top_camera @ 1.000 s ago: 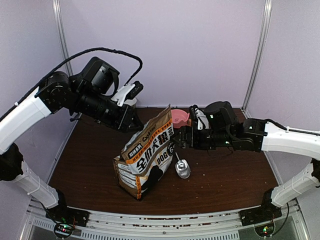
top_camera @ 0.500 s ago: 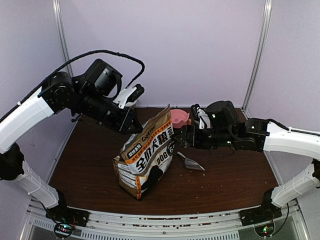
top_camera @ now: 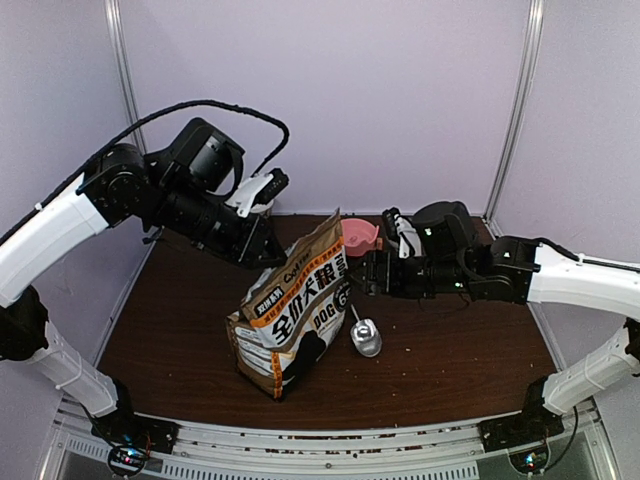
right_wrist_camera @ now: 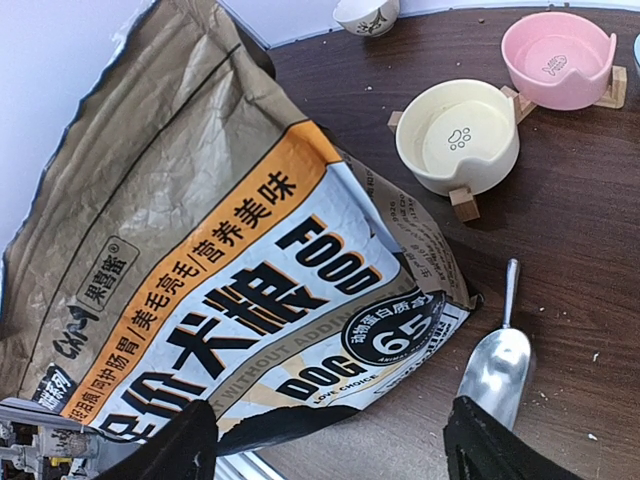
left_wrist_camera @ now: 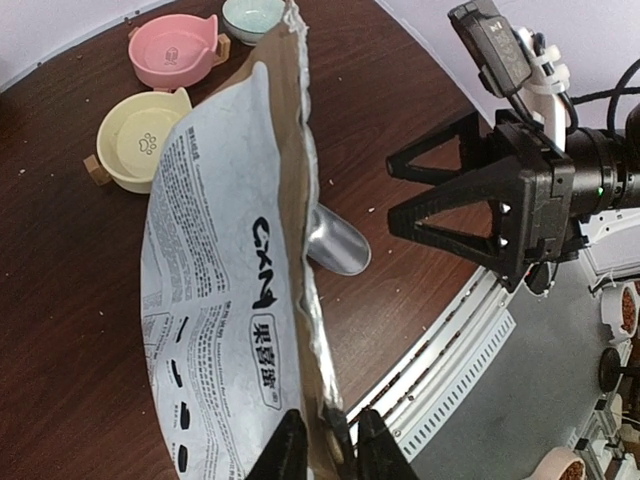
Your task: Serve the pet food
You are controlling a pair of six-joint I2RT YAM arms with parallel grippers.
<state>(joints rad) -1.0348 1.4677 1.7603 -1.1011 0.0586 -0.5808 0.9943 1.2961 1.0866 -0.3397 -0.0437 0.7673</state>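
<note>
The pet food is hidden inside the printed bag [top_camera: 290, 310], which stands leaning on the brown table. My left gripper [top_camera: 265, 245] is shut on the bag's top edge. In the left wrist view its fingers [left_wrist_camera: 288, 455] pinch the foil-lined rim of the bag [left_wrist_camera: 215, 290]. My right gripper [top_camera: 360, 272] hangs open just right of the bag, with nothing between its fingers [right_wrist_camera: 490, 445]. Below it in the right wrist view are the bag's front [right_wrist_camera: 230, 260] and the silver scoop [right_wrist_camera: 497, 360]. The scoop [top_camera: 365, 338] lies loose on the table beside the bag.
A yellow bowl [right_wrist_camera: 460, 135], a pink bowl [right_wrist_camera: 555, 55] and a small pale bowl [right_wrist_camera: 365, 12] stand behind the bag, the pink bowl [top_camera: 360, 233] near the back wall. Crumbs speckle the table [top_camera: 460, 350]. The metal rail [top_camera: 320, 440] runs along the near edge.
The left arm stayed still at the bag's edge. The scoop lay turned to the right half a second ago and now rests as it did before. The right gripper stayed put.
</note>
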